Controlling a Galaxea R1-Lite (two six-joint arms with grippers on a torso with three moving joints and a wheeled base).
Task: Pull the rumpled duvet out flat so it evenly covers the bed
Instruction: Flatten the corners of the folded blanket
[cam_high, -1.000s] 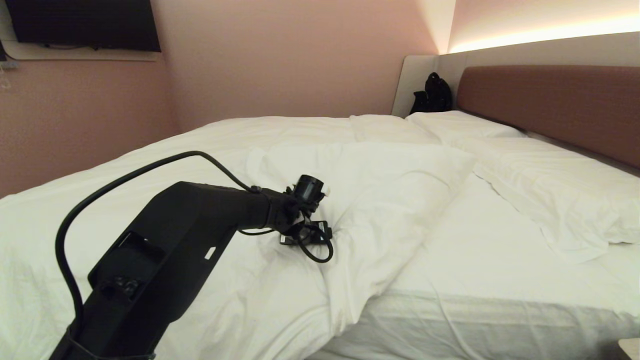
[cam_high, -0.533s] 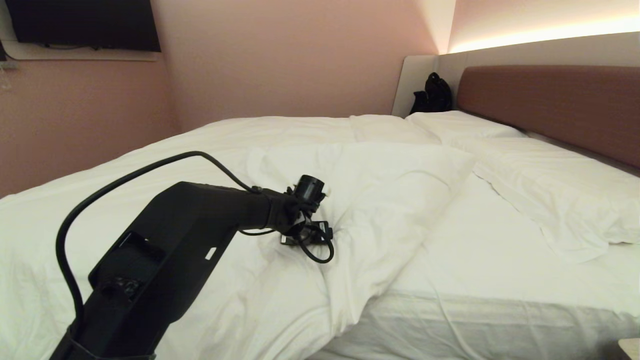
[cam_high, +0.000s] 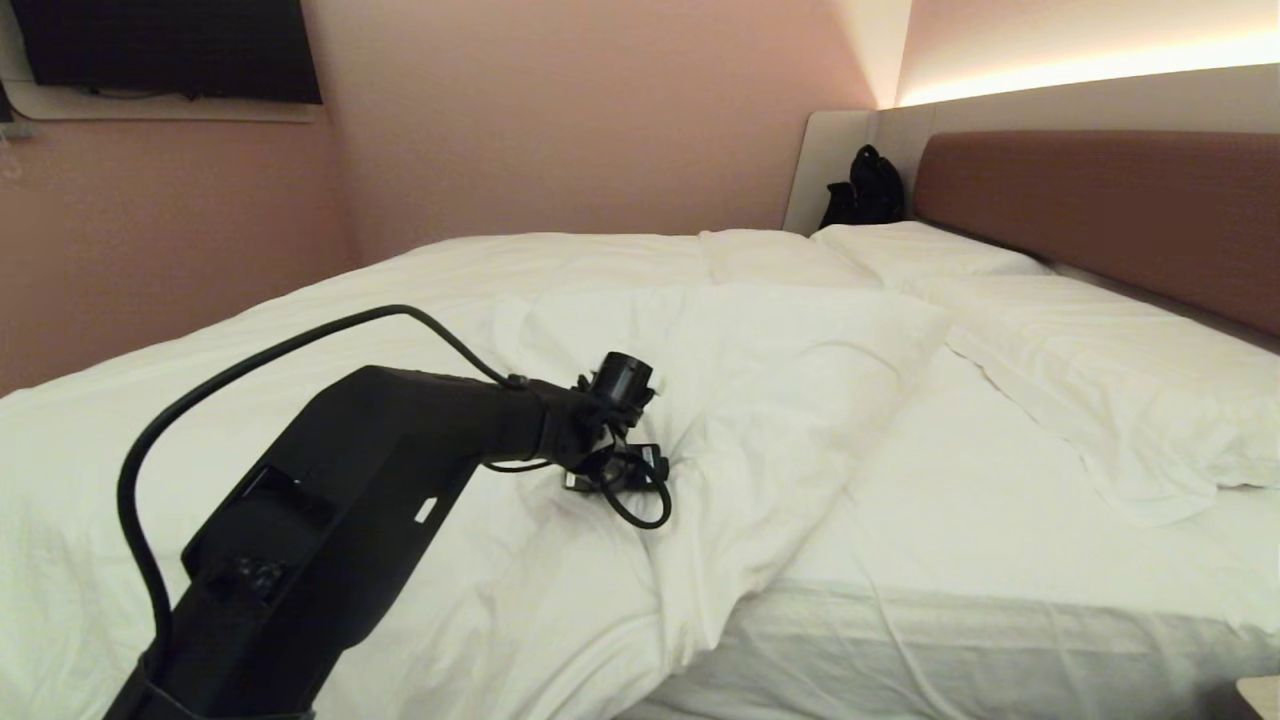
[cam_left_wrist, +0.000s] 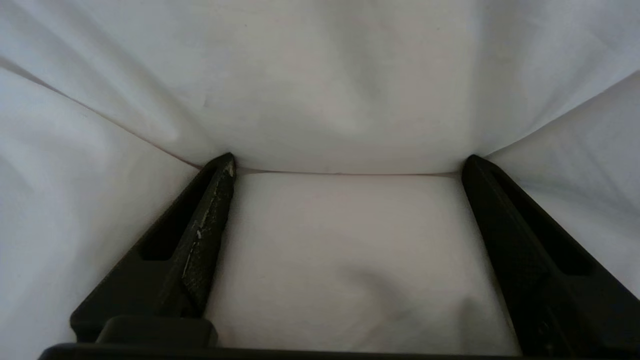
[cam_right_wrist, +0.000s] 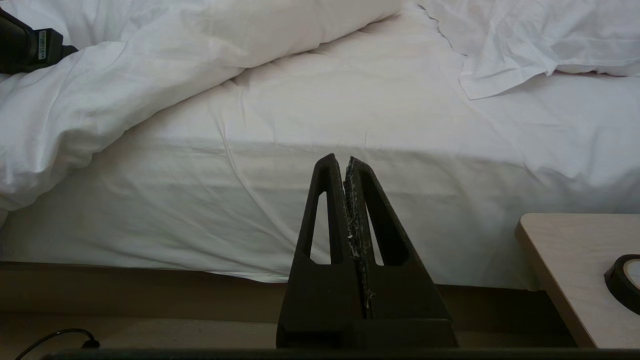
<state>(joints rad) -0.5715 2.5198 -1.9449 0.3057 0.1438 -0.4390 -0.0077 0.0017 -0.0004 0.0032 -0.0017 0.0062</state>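
Your duvet (cam_high: 620, 330) lies rumpled across the far and left part of the bed (cam_high: 960, 640), its near edge folded back on itself so a thick puffy fold runs diagonally toward the front edge of the mattress. To the right of that fold you see the bare mattress sheet (cam_high: 960, 500), taut and uncovered up to the pillows (cam_high: 1100, 370) that lie along the brown headboard (cam_high: 1100, 210).

Your left gripper (cam_left_wrist: 347, 167) is down on the duvet near the middle of that folded ridge. In the left wrist view its two fingers (cam_left_wrist: 210, 220) stand spread wide, both tips pressed into the white fabric, with a plump swell of duvet lying between them; nothing is pinched. In the head view the left arm (cam_high: 350, 510) reaches in from the lower left, its black cable looping above it.

Your right gripper (cam_right_wrist: 346, 165) hangs low in front of the bed's side, fingers pressed together on nothing, pointing at the sheeted side of the mattress above the grey-beige base (cam_right_wrist: 125, 285).

Beside it stands a pale wooden bedside table (cam_right_wrist: 565, 260) with a dark ring-shaped object (cam_right_wrist: 620, 282) at its edge; you cannot tell what it is. A black bag (cam_high: 865, 190) sits in the corner by the headboard's pale surround, the walls are pink, and a dark screen (cam_high: 170, 45) hangs on the far left wall.
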